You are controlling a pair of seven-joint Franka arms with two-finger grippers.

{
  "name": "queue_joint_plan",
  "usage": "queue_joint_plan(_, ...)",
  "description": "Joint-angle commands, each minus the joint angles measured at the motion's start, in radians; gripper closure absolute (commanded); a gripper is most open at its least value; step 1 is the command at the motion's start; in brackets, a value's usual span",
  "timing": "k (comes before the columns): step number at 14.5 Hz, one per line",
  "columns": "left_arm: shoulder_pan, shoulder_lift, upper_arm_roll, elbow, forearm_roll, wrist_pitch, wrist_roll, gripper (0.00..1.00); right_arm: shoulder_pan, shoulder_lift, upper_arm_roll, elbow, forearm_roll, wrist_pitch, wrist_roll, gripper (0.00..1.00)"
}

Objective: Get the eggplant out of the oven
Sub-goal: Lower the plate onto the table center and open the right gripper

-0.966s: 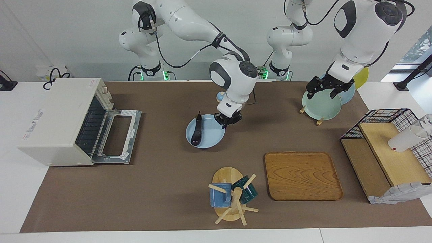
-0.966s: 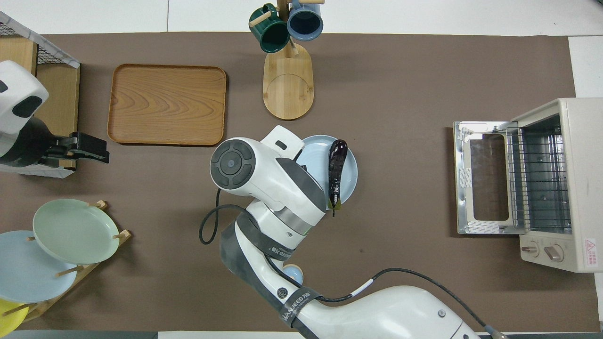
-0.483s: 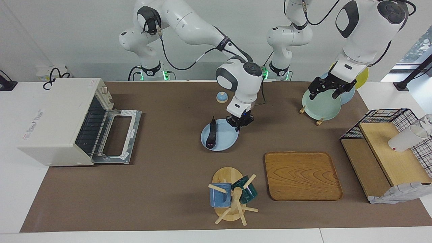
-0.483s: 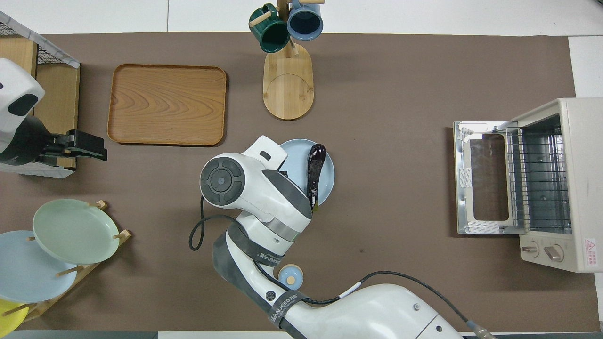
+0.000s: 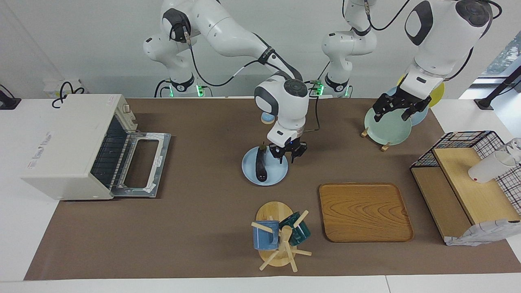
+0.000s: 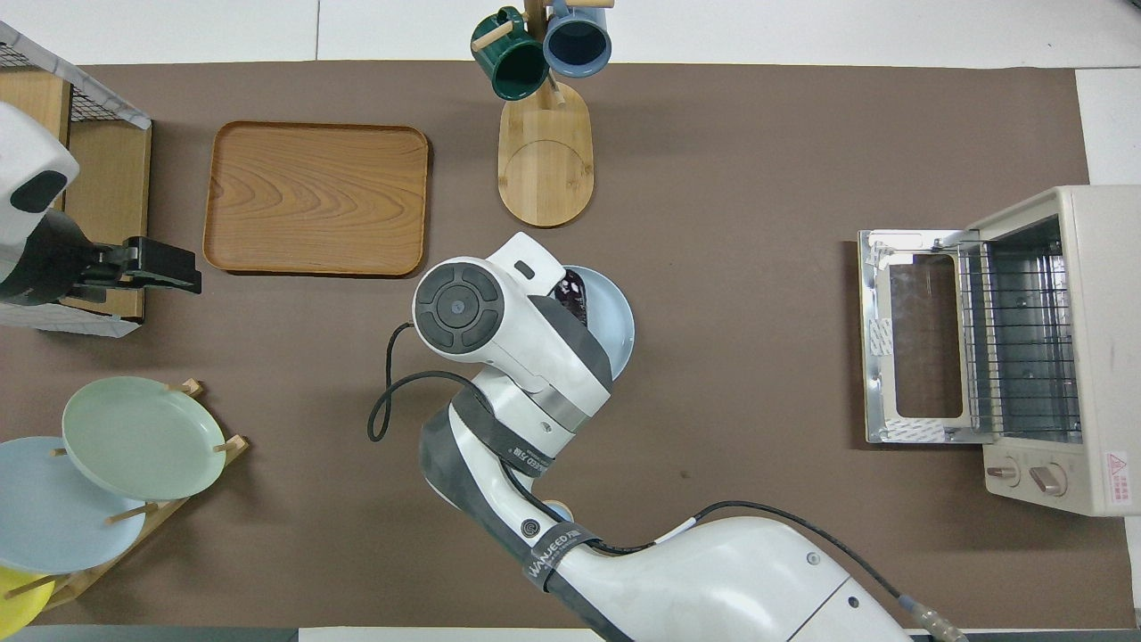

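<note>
Brown mat (image 5: 195,228) covers white table (image 5: 16,228); pale wall

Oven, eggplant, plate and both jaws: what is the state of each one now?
oven: door down, open, rack bare.
eggplant: out of the oven, lying on the blue plate.
blue plate: flat on the table mat.
right gripper: over the plate's rim, jaws parted, holding nothing.
left gripper: near the plate rack, jaws open, waiting.

A brown mat (image 5: 195,228) is covering the table (image 5: 24,240), bearing the oven (image 5: 69,146), blue plate (image 5: 272,177), wooden tray (image 5: 364,211), mug stand (image 5: 274,248) and plate rack (image 6: 174,513).
</note>
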Motion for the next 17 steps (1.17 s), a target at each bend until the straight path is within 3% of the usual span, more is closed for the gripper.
queue_joint_plan(1,0.009,-0.001,-0.008,0.003,0.015,0.022,0.012,0.00,-0.051,-0.055,0.000,-0.005,-0.057,-0.105,-0.115,0.75)
queue_joint_plan(3,0.006,0.000,-0.010,0.001,0.015,0.042,0.010,0.00,-0.108,-0.109,-0.002,-0.040,-0.064,-0.188,-0.184,1.00)
queue_joint_plan(5,-0.007,0.002,-0.013,-0.005,0.011,0.058,0.010,0.00,-0.166,-0.147,-0.003,-0.076,-0.076,-0.293,-0.195,1.00)
queue_joint_plan(9,-0.089,0.017,-0.017,-0.045,-0.002,0.130,0.006,0.00,-0.203,-0.210,-0.003,-0.209,-0.200,-0.337,-0.215,1.00)
queue_joint_plan(13,-0.247,0.106,-0.016,-0.061,-0.025,0.220,-0.089,0.00,-0.403,-0.249,-0.002,-0.361,-0.213,-0.266,-0.336,1.00)
queue_joint_plan(17,-0.391,0.179,-0.017,-0.146,-0.032,0.413,-0.210,0.00,-0.502,-0.275,-0.002,-0.493,-0.222,-0.109,-0.412,1.00)
